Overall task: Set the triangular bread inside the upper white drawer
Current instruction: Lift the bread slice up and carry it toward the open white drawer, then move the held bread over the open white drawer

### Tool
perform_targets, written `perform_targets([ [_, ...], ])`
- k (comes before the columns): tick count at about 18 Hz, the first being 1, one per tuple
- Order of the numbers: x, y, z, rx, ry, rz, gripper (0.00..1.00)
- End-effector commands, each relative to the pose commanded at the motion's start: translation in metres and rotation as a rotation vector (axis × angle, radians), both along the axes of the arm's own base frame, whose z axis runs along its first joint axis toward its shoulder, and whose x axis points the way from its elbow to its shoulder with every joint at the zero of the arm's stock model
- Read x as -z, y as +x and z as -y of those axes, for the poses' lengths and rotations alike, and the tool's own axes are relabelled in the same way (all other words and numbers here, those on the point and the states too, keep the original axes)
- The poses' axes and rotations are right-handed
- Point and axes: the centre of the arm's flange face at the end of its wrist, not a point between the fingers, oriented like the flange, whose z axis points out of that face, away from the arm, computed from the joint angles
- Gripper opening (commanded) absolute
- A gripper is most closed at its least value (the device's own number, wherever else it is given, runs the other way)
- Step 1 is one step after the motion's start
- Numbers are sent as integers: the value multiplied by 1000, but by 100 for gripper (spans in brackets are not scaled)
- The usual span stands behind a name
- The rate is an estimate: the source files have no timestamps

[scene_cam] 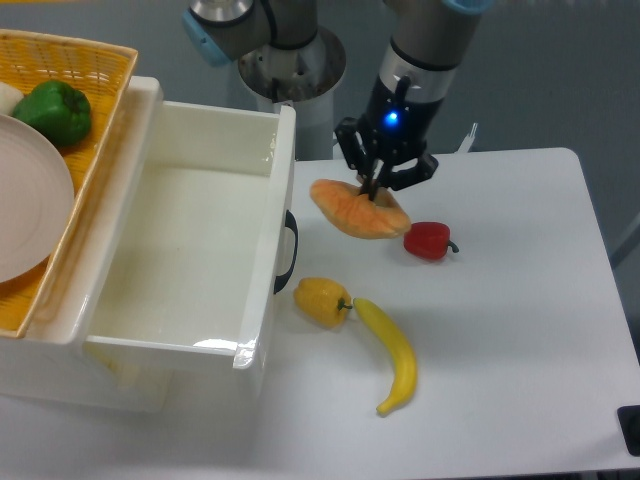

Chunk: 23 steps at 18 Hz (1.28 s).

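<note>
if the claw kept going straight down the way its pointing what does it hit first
The claw points down and appears already shut on the triangular bread, so the bread comes first. Below that is the white table. From this one view, I cannot tell whether the bread is lifted or resting.

1. You have a white table (520, 330) with a smooth matte top carrying everything.
2. The upper white drawer (255, 330) sits on its left part, pulled open, its black handle facing the loose items.
3. A yellow pepper (321, 301) lies just beside that handle.
4. A banana (391, 353) lies with one end touching the yellow pepper, curving toward the table's near edge.
5. A red pepper (428, 240) lies farther back, near the middle.
6. You cannot tell whether the triangular bread (358, 211) rests on the top.
</note>
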Motion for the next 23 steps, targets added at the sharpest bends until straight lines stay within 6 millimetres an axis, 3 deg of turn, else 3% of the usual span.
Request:
perform_targets([
  [11,-26,49,-8,-61,44,73,14],
  [18,-19,96,-37,18,24,97,20],
  [19,-18,101,-40,29,23,97,22],
  [20,-18,105,-42,38,24,96,33],
  [22,-18,110,-45,49,24,97,38],
  [23,-18,111,-46,53,26,97,53],
])
